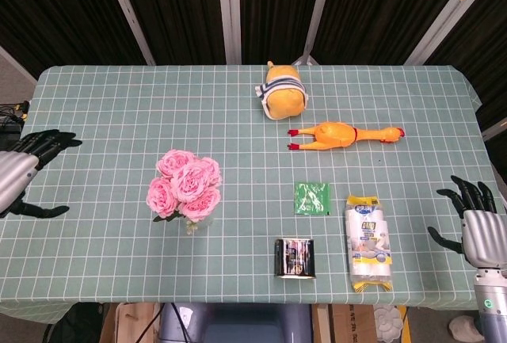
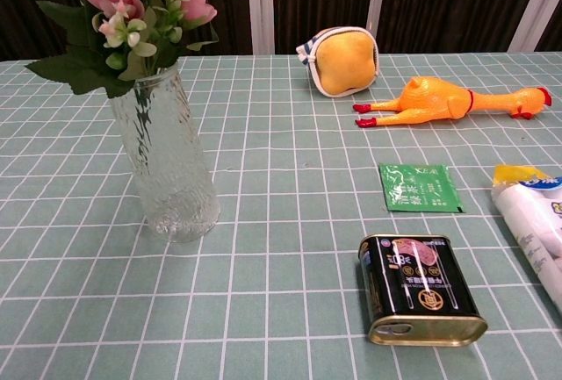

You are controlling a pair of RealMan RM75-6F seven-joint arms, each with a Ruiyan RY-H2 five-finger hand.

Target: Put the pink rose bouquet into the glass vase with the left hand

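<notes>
Table edge [image 1: 47,74]: left robot hand [image 1: 20,170], fingers spread.

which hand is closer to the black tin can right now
Right. The right hand hovers off the table's right edge, past the white packet from the black tin can. The left hand sits at the far left edge, beyond the vase, farther away.

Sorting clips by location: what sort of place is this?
Probably a lab test bench: a table with a green grid cloth, dark curtains behind, unrelated props like a rubber chicken and tin can.
</notes>
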